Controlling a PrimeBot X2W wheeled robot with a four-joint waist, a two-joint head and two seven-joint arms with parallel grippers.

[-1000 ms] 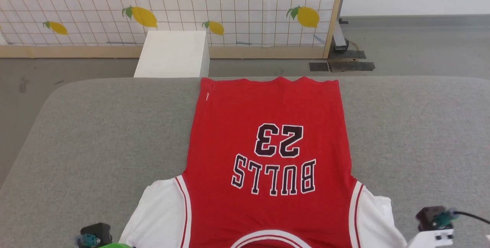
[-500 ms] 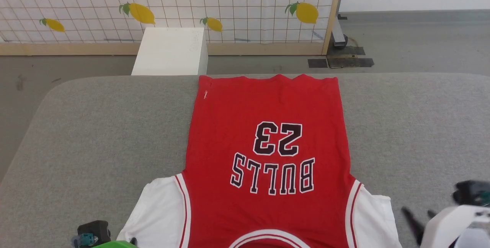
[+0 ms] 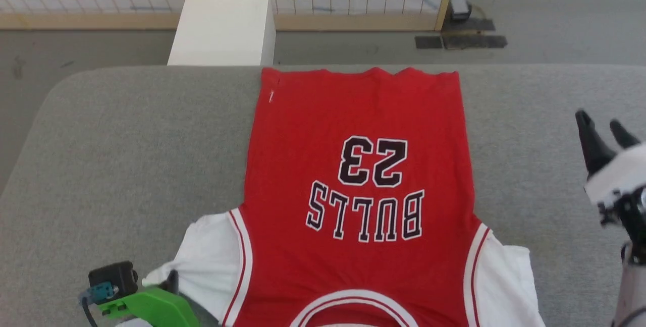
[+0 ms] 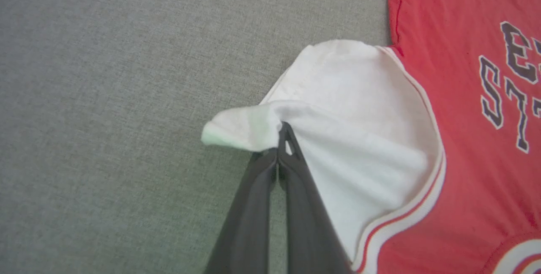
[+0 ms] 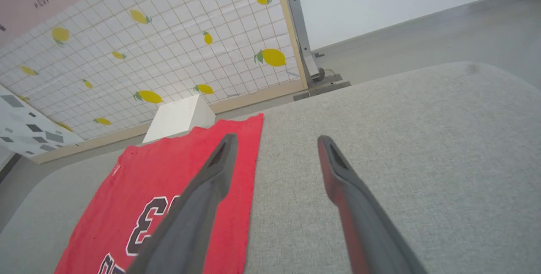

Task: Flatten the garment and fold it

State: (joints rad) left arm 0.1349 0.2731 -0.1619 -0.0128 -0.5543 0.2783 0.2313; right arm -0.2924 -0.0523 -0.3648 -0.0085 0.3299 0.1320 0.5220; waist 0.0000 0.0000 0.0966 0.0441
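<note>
Since the left pincer (image 4: 279, 138) is clamped shut on just the tip of the white sleeve (image 4: 359, 109), a hard tug could slip the cloth out or drag the whole garment (image 3: 353, 130), which lies mostly flat on the grey counter (image 3: 126, 140). Further out, the right pincer (image 5: 277, 138) hovers with its jaws apart, off to the shirt's side, pinning nothing down. The far hem (image 3: 363, 72) looks wavy, so it might bunch.

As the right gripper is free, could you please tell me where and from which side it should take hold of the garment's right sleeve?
Probably the outer cuff edge of the right sleeve, approached from the robot's right across the grey surface: it lies flat with that free edge outermost. The left gripper pinches the left sleeve likewise; the open right gripper hovers on that side.
</note>
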